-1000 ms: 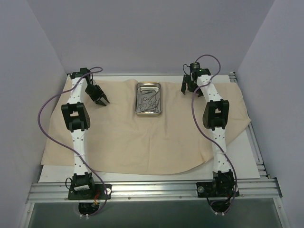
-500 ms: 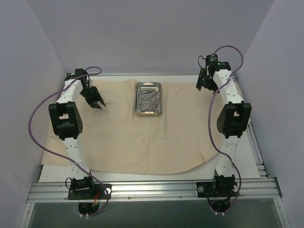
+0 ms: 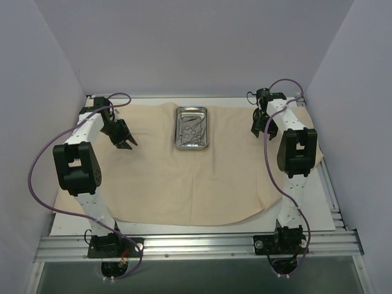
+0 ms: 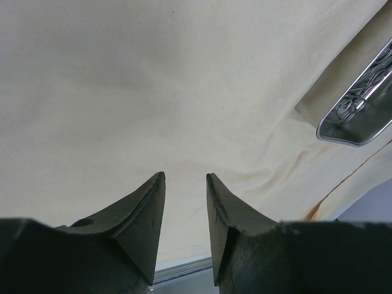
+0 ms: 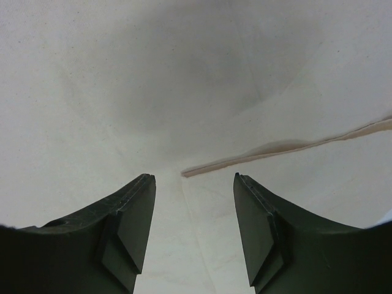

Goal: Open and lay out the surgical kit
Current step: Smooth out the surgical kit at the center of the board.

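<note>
- The beige cloth wrap (image 3: 184,184) lies spread open and flat. The steel tray (image 3: 192,147) sits on it at the middle back, with the ring-handled instruments (image 3: 192,127) jumbled inside.
- The left gripper (image 3: 129,144) hovers over bare cloth just left of the tray, jaws narrowly parted and empty.
- The right gripper (image 3: 256,132) hangs over cloth well right of the tray, jaws wider and empty.
- Unwrapping looks done, so next comes lifting 1 instrument at a time by its rings, because they overlap.
</note>
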Robot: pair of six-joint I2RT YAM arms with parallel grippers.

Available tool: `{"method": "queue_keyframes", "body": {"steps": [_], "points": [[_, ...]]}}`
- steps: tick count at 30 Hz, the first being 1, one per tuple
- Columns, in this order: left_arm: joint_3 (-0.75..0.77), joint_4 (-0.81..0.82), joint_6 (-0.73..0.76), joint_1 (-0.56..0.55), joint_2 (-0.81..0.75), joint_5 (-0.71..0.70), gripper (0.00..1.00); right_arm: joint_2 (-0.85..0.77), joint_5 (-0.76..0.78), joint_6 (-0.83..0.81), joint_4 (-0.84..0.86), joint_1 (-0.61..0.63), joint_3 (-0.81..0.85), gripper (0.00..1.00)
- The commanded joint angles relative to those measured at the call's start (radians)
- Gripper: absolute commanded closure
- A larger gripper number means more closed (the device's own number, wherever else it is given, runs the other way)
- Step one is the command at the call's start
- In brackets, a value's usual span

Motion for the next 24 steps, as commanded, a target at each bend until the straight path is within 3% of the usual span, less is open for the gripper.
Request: {"method": "queue_keyframes", "body": {"steps": [1,24], "points": [[-0.002,0.034,0.025,-0.002,-0.063,0.031,0.58,0.006,0.051,0.032,-0.051,0.014,-0.012,0.46],[0.033,0.022,0.039,0.004,-0.037,0.045,0.58,0.021,0.092,0.053,-0.018,0.036,-0.136,0.51]]}}
